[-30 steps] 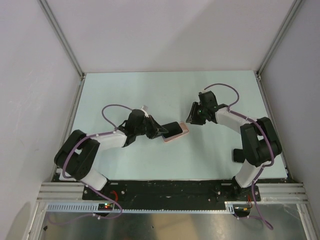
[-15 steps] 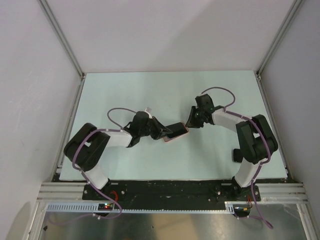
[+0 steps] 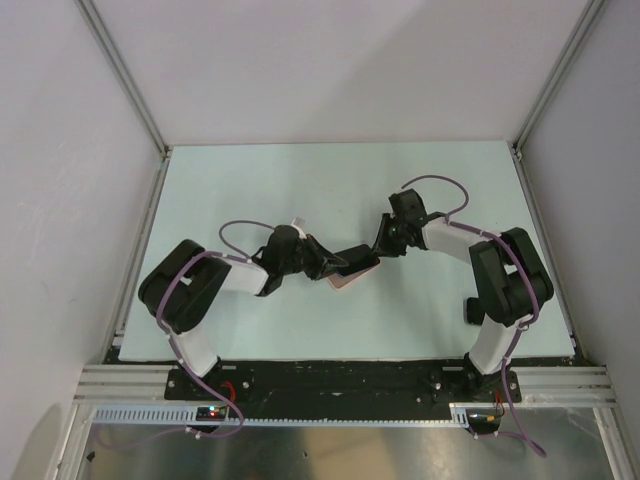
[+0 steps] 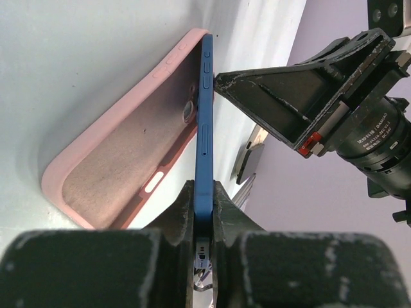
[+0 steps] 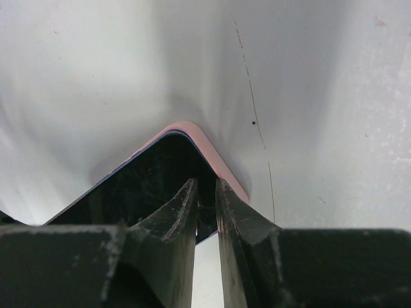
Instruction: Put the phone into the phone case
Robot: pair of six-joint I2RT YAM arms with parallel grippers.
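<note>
My left gripper is shut on the near end of the phone. In the left wrist view the phone is seen edge-on, blue side towards the camera, between my fingers. Its far end sits in the top edge of the pink phone case, which lies open beneath it with the near end apart. The case shows in the top view under the phone. My right gripper is shut, its fingertips against the black screen near the corner with the pink rim.
The pale green table is boxed in by white walls with aluminium posts at the back corners. A small black object sits by the right arm's base. Both arms meet at the table's middle.
My right gripper has closed further at the phone's far end. My left arm has moved in a little and still holds the phone tilted over the case.
</note>
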